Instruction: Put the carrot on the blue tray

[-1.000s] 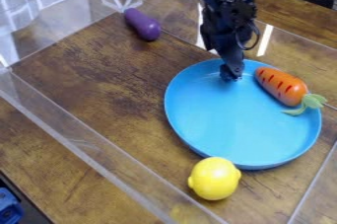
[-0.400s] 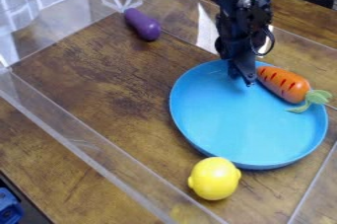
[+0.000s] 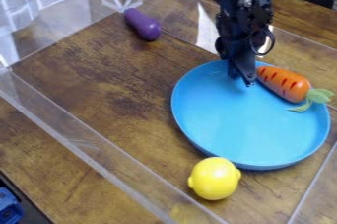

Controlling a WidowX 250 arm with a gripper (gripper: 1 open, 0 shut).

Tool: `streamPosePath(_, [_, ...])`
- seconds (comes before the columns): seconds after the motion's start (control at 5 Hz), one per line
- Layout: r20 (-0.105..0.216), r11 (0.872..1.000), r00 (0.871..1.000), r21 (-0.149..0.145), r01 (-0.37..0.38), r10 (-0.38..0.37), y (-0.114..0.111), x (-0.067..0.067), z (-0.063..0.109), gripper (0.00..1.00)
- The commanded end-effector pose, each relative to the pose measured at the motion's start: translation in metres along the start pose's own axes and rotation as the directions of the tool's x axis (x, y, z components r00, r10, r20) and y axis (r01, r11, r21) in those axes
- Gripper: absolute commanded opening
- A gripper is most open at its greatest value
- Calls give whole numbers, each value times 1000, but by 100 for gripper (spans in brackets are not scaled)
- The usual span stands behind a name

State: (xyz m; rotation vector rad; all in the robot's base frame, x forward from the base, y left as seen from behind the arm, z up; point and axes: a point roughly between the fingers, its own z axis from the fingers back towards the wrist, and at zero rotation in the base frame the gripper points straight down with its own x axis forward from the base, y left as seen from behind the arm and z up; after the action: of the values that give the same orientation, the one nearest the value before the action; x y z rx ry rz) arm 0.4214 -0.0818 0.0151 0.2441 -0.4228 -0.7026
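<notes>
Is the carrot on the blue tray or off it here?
On it: the carrot lies on its side across the right rim of the blue tray, leafy top overhanging the edge, pincer at its narrow tip.

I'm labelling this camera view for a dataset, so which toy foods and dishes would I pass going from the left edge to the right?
eggplant → lemon → blue tray → carrot, going by each thing's middle. The carrot lies on the tray's right rim.
</notes>
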Motion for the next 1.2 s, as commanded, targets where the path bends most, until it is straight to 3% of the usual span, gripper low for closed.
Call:
streamPosePath(0.0, [-108,999,994,-48,12,-18,-14,-27,-19,0])
streamPosePath(0.4, [-114,999,993,-37,30,-34,-18,-16,-14,0])
streamPosePath(1.0, [-191,993,975,43,-106,112,-16,-25,3,0])
